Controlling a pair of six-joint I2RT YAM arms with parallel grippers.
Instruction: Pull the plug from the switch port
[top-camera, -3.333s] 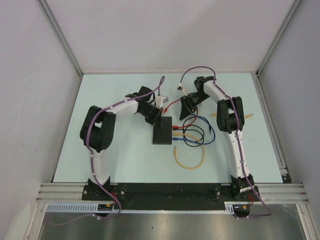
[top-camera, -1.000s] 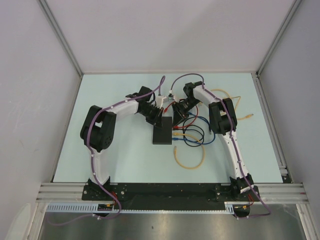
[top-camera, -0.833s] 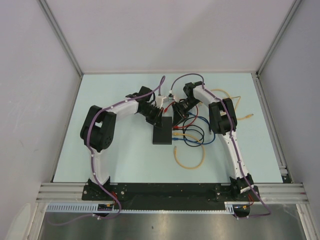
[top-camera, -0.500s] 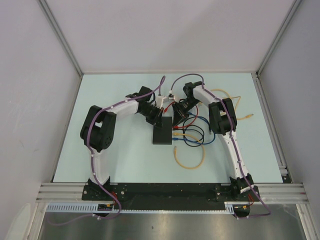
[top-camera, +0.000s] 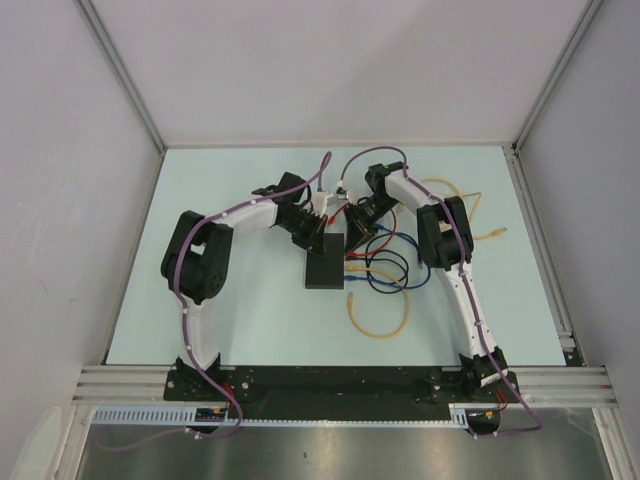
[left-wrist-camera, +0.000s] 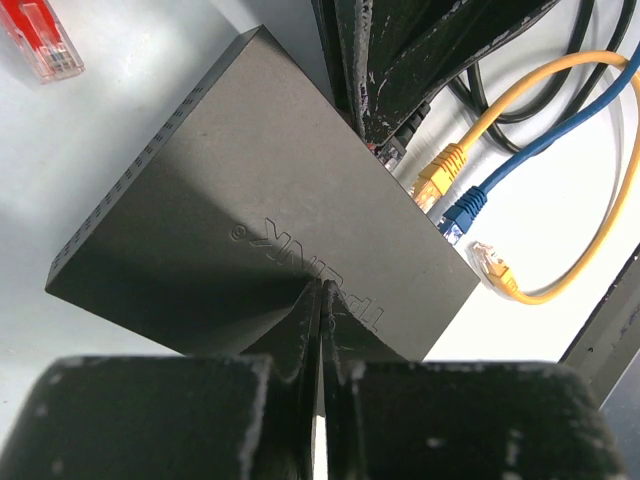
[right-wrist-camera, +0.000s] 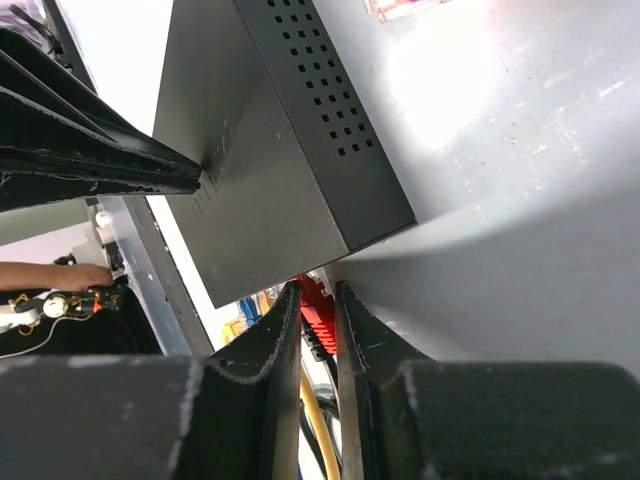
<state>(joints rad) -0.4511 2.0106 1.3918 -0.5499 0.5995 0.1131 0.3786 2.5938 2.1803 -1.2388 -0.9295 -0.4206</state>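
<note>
The switch (top-camera: 325, 263) is a flat black box mid-table; it also shows in the left wrist view (left-wrist-camera: 230, 200) and the right wrist view (right-wrist-camera: 270, 150). My left gripper (top-camera: 321, 231) is shut, and its tips (left-wrist-camera: 322, 287) rest on the switch's top. My right gripper (top-camera: 350, 243) sits at the switch's port side, and its fingers (right-wrist-camera: 315, 292) are closed on a red plug (right-wrist-camera: 320, 308) at the corner port. A yellow plug (left-wrist-camera: 437, 178) and a blue plug (left-wrist-camera: 462, 210) sit in ports beside it.
Black, blue and yellow cables (top-camera: 385, 270) loop right of the switch. A yellow cable loop (top-camera: 378, 320) lies nearer me, and another yellow cable (top-camera: 470, 205) lies at the back right. A loose red plug (left-wrist-camera: 45, 40) and a loose yellow plug (left-wrist-camera: 490, 265) lie on the table.
Since 3.3 s ago my right gripper has moved left and down to the switch's port side. In the last second it edged slightly closer. The left arm has stayed still.
</note>
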